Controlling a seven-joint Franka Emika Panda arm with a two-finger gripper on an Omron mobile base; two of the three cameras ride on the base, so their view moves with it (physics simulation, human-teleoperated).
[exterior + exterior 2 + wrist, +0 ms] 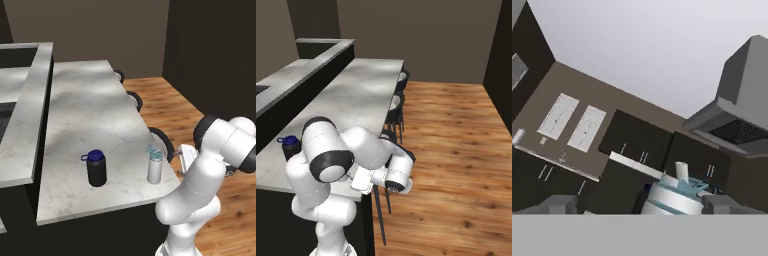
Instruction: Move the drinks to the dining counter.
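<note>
Two drinks stand upright on the dining counter (90, 110) near its front edge. One is a wide black bottle with a blue cap (96, 168), also seen behind the arm (290, 146). The other is a slim white-grey bottle with a light-blue spout lid (155, 166). My gripper (180, 161) hangs just off the counter's right edge, beside the slim bottle. In the hand view the gripper (639, 205) is open, and the slim bottle's lid (674, 196) sits low between the wide-apart fingertips (559, 204). Whether the right tip touches the bottle is unclear.
A higher marble ledge (30, 110) runs along the counter's left side. Black round stools (162, 140) line the counter's right edge, over the wooden floor (456, 150). Dark cabinets and a grey range hood (737, 110) show in the hand view.
</note>
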